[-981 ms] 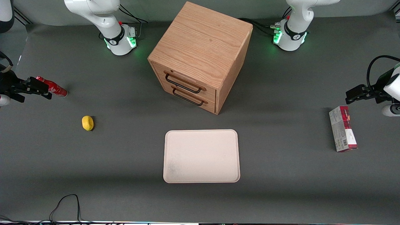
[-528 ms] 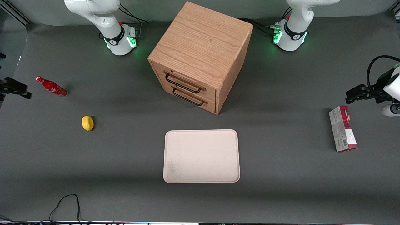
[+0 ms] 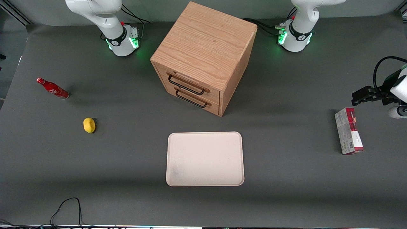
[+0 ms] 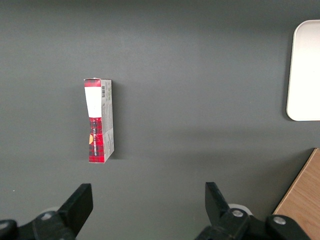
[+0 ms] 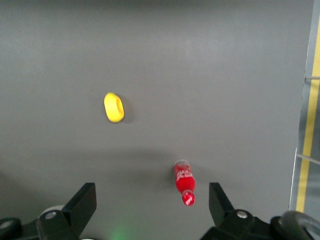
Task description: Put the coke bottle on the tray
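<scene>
Below gripper (image 5: 152,200) | coke bottle (image 5: 184,182) upright betw fingers, untouched | jaws wide apart

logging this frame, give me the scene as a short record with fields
gripper: open, high above the coke bottle, holding nothing
coke bottle: upright on the table, toward the working arm's end
tray: bare, in front of the drawer cabinet
lemon: nearer the front camera than the bottle
carton: toward the parked arm's end
task state: bottle not yet grasped

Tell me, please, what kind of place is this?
Probably a robot lab bench: a grey table with staged props, the coke bottle, tray and wooden drawer cabinet. The gripper hangs open above the bottle.
</scene>
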Motion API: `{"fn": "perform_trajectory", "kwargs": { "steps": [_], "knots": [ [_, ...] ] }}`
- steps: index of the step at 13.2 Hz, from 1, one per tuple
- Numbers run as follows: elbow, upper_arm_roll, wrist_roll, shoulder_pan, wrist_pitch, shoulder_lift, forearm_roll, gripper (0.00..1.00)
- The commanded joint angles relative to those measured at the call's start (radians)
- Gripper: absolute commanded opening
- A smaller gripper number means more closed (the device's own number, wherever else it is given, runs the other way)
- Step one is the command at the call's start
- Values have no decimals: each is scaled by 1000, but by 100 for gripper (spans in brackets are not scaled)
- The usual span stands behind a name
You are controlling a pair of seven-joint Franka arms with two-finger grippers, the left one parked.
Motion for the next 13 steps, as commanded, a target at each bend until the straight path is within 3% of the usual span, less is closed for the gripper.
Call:
{"fn": "perform_trajectory", "kwargs": {
  "steps": [1,5,7,9,11,13],
  "knots": [
    [-220,-29,-22,18,41,-253,-92,100],
    [-518,-76,-16,14,165,-566,-220,100],
    [-536,-99,-19,14,176,-561,-237,100],
    [-557,-137,-33,27,188,-556,-294,100],
    [-577,-193,-167,30,240,-536,-295,100],
    [-580,-194,-183,28,237,-495,-294,100]
  ]
}}
